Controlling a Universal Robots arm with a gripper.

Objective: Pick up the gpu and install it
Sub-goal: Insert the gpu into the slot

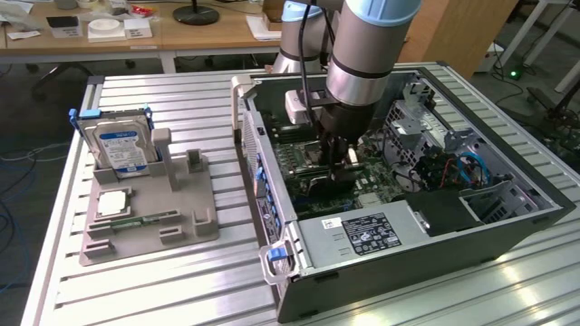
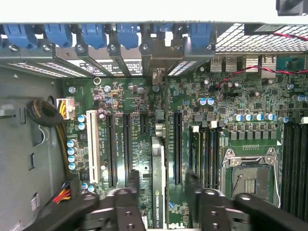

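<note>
The gpu (image 2: 158, 159) stands on edge in a long slot of the green motherboard (image 2: 125, 96). I see its thin top edge with a dark label, and its silver bracket end (image 2: 156, 77) meets the rear slot row under the blue clips. My gripper (image 2: 161, 180) straddles the card. One black finger (image 2: 132, 185) is on either side, with a visible gap between each and the card, so it is open. In the exterior view my gripper (image 1: 343, 173) reaches down into the open computer case (image 1: 507, 224).
A grey holder (image 1: 181, 224) at the exterior view's left carries a hard drive (image 1: 122, 146) with a blue label, a memory stick (image 1: 136, 221) and a square chip (image 1: 111, 202). The power supply (image 1: 363, 234), cable bundles (image 2: 48, 115) and the processor socket (image 2: 250, 178) crowd the case interior.
</note>
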